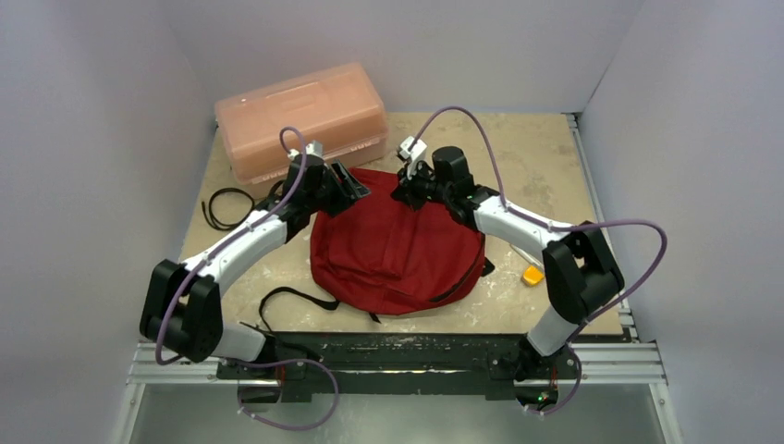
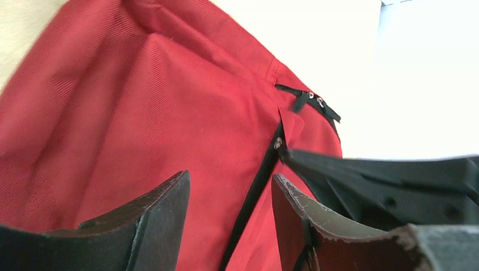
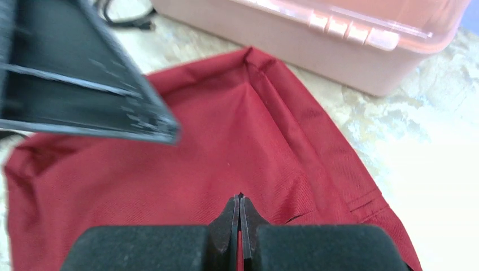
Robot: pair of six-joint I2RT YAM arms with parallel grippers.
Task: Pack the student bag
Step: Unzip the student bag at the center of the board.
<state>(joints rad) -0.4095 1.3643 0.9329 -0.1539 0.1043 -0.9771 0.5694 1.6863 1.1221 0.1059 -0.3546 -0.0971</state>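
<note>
The student bag (image 1: 393, 254), a dark red backpack, lies flat in the middle of the table. A black zipper (image 2: 257, 186) runs across its fabric (image 2: 141, 113). My left gripper (image 1: 356, 190) sits at the bag's far left edge. Its jaws (image 2: 230, 175) are open just above the cloth, with the zipper line between them and nothing held. My right gripper (image 1: 404, 194) is at the bag's far edge, opposite the left one. It is shut (image 3: 239, 197), and red cloth (image 3: 254, 130) lies beneath.
A translucent orange-pink plastic box (image 1: 300, 120) stands behind the bag at the back left, and its latch side (image 3: 339, 28) is close to my right gripper. A coiled black cable (image 1: 226, 205) lies at the left. A small orange object (image 1: 532, 275) rests at the right. A black strap (image 1: 296, 298) trails toward the front edge.
</note>
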